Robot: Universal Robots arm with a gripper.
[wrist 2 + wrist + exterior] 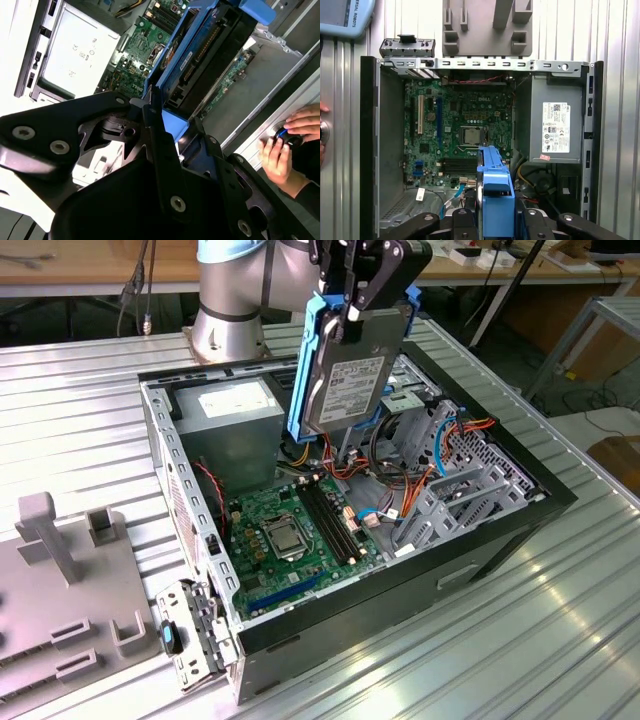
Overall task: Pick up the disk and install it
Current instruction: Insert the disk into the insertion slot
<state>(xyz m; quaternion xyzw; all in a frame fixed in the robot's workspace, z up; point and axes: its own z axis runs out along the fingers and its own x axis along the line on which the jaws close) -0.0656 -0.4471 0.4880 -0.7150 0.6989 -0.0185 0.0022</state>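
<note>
At the lower left of the exterior view, one metal cage [193, 632] with a blue tab leaned on the case's near corner. Beside it, one grey fixture plate [60, 610] lay on the ribbed desk [480, 670]. I judged both to be parked clear of the work.

The single computer case [400, 610] lay on its side at mid-frame with its panel off, probably so the inside could be reached from above. Inside were one green motherboard [290, 530] and, further back, one grey power-supply box [235, 420].

Above them, at the top centre, the one gripper [347, 325] was clamped on the disk [345, 380], which hung clear of the case. The disk stood on edge with its label facing outward and its two blue rails running up and down. That pose looked suited to sliding it down into a bay.

In the second wrist view a person's hands held a small round device beyond the case's edge.
</note>
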